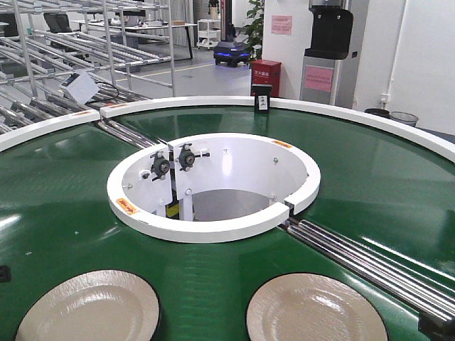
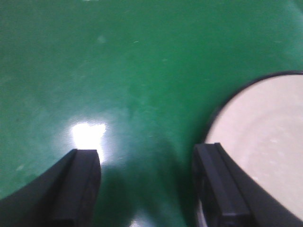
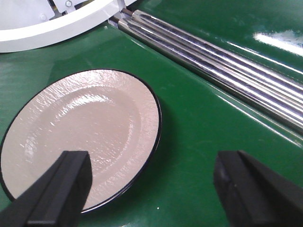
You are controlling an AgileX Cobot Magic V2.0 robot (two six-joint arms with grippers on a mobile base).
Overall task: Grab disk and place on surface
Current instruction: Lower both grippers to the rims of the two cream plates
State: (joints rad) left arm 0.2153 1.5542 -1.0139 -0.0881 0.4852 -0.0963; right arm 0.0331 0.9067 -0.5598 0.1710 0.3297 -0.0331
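Observation:
Two beige disks with thin dark rims lie flat on the green belt (image 1: 64,199): a left disk (image 1: 89,309) and a right disk (image 1: 316,309). My left gripper (image 2: 147,156) is open above bare belt. The left disk (image 2: 265,137) lies just at its right finger (image 2: 213,184), which overlaps the disk's edge. My right gripper (image 3: 154,161) is open too. Its left finger (image 3: 66,184) hangs over the near rim of the right disk (image 3: 85,127), and its right finger (image 3: 241,184) is over the belt. Nothing is held. The surface is in view.
A white inner ring (image 1: 213,231) surrounds the conveyor's central hole. Steel rollers (image 1: 370,263) cross the belt right of the right disk and show in the right wrist view as rollers (image 3: 213,61). A small black box (image 1: 261,99) stands on the white outer rim (image 1: 398,124).

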